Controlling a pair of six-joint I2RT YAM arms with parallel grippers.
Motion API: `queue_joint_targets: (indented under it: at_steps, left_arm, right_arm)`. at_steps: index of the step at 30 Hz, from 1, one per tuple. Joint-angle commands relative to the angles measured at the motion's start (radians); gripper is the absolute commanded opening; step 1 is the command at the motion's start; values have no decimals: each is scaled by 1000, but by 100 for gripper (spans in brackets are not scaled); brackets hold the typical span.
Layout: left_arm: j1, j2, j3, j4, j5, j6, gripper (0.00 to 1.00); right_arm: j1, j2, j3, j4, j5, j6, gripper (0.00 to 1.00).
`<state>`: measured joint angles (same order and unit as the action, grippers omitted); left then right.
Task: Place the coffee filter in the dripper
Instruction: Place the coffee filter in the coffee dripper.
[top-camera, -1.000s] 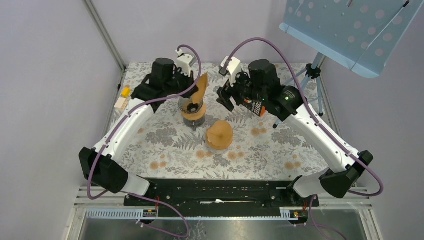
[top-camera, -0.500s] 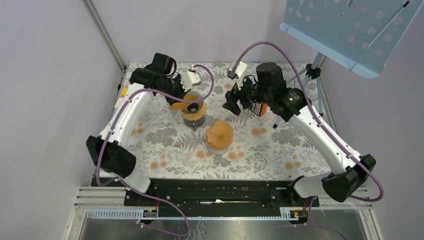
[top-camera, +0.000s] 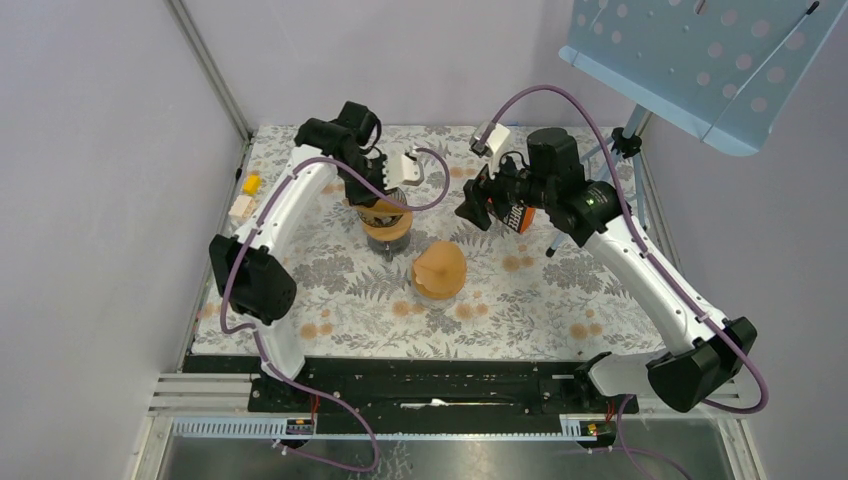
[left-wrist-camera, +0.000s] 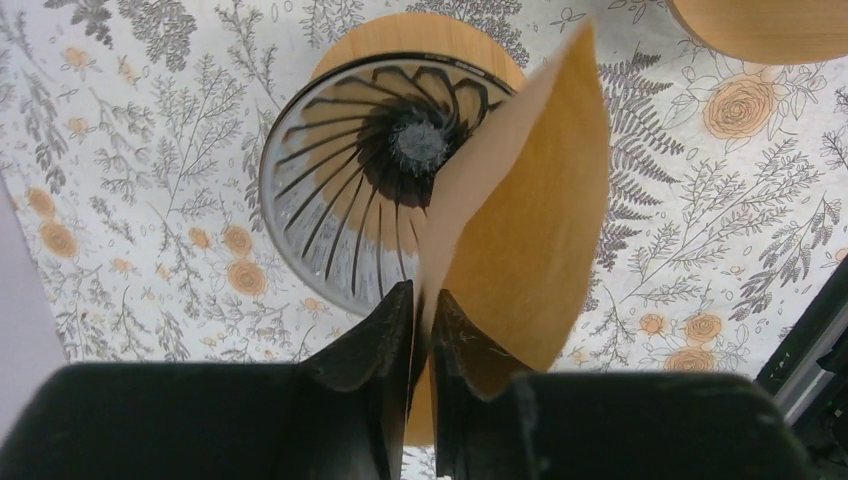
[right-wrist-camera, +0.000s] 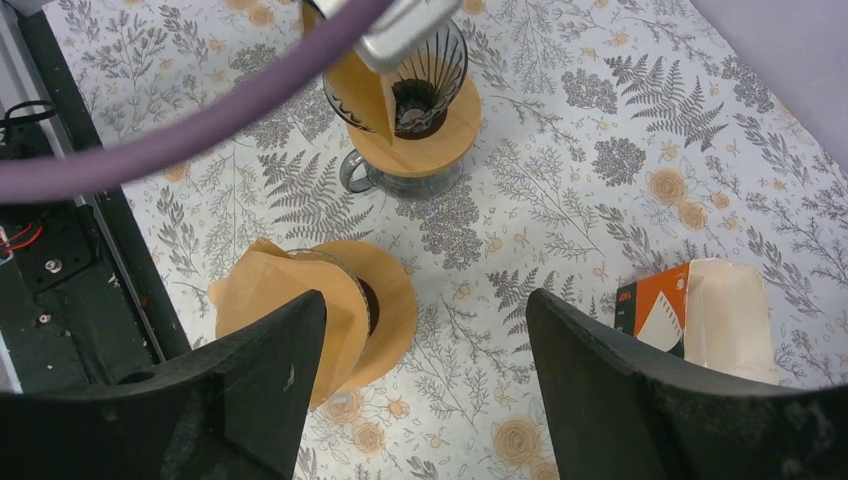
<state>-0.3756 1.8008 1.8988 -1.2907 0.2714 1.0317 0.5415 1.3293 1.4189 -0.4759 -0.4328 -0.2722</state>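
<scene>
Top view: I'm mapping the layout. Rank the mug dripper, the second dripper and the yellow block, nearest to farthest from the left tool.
1. Mug dripper: directly under the left tool, which pinches the filter.
2. Second dripper: lower right of it in view.
3. Yellow block: far left edge.

This looks like a robot lab test cell: plain lavender walls (top-camera: 90, 150), an aluminium frame post (top-camera: 205, 65), a black mounting rail (top-camera: 430, 385), and a polka-dotted umbrella by a tripod (top-camera: 625, 150).
</scene>
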Motion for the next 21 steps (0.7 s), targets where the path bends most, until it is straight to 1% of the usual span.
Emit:
queue_joint_targets:
  at_steps: [1,2,8,11,16,21]
  left_arm:
    - [-9,20,47,23,-24,0,19]
    - [-9,16,43,40,-28,-16,21]
    - [2,-57,-53,165,-36,-95,47]
    - [23,-78,-75,188,-27,-130,55]
    - [91,-92,-76,185,34,-202,65]
    - [149,-107,-104,182,106,-250,71]
  right_arm:
    - [-15,-31,-22,63,-21,29,80]
    - [-18,-30,-28,70,-18,38,80]
    - [-35,-13,-35,106,10,104,80]
    - [-41,-1,-36,119,17,131,80]
    - [-43,31,-46,149,14,184,80]
    - [-43,93,-12,161,-6,252,79]
